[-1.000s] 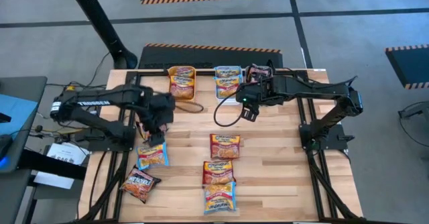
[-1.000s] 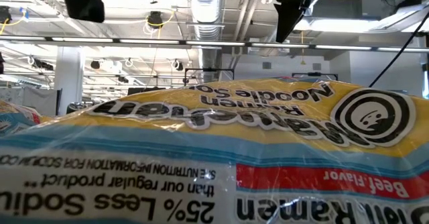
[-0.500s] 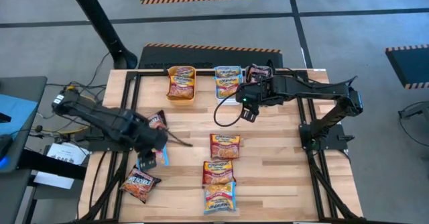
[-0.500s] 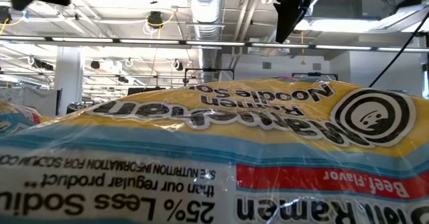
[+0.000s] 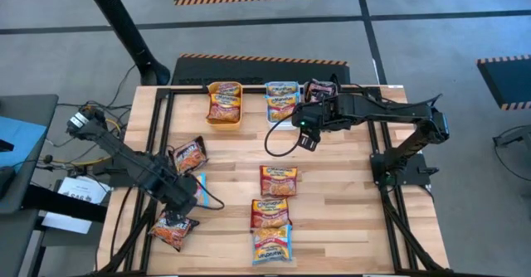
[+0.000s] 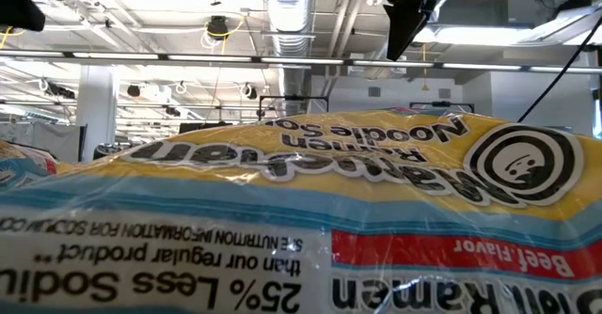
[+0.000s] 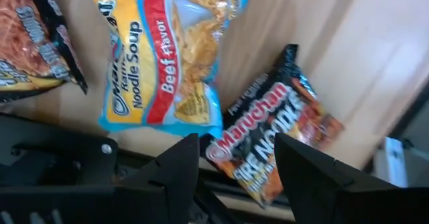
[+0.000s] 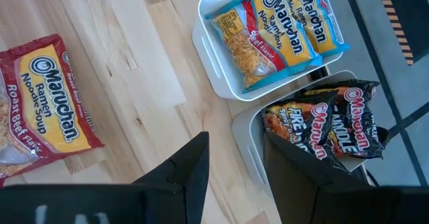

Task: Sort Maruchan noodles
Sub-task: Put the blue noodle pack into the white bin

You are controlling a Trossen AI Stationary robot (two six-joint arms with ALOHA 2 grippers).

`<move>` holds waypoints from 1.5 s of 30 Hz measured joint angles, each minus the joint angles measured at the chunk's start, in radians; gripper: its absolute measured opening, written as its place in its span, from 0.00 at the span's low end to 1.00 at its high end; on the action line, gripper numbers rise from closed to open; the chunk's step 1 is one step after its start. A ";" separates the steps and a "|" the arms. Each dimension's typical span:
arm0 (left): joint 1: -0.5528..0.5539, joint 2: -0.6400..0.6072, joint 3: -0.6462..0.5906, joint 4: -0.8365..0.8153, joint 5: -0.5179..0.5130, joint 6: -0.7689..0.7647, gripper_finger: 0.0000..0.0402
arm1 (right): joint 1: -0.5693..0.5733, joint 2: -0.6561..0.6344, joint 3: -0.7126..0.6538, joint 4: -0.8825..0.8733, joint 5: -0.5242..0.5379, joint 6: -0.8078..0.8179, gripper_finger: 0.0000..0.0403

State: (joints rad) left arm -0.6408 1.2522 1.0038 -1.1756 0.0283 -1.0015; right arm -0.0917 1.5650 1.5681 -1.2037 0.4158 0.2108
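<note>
Our left pincer [image 5: 184, 199] has swung from mid-tabletop to the near-left edge, open and empty, above the blue packet [image 7: 164, 56] and dark packet [image 7: 275, 140]; both await sorting. Right pincer [image 8: 234, 158] hovers open just in front of the bins.

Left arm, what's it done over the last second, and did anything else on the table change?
The left gripper swung from mid-table toward the near left corner, jaws open and empty, now hanging over the blue packet and the dark packet. Another dark packet has come into sight where the arm was. The right gripper and the bins stayed put.
</note>
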 joint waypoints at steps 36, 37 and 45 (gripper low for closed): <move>-0.049 -0.002 -0.377 0.327 -0.260 -0.060 0.45 | 0.000 0.000 0.000 0.016 0.000 0.000 0.41; -0.049 -0.003 -0.382 0.331 -0.262 -0.066 0.45 | 0.000 0.000 0.000 0.016 0.000 0.001 0.41; -0.049 -0.004 -0.411 0.355 -0.262 -0.100 0.38 | 0.000 0.000 0.000 0.016 0.000 0.001 0.41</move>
State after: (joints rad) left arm -0.6903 1.2480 0.5928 -0.8208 -0.2337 -1.1016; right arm -0.0917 1.5654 1.5677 -1.1877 0.4156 0.2115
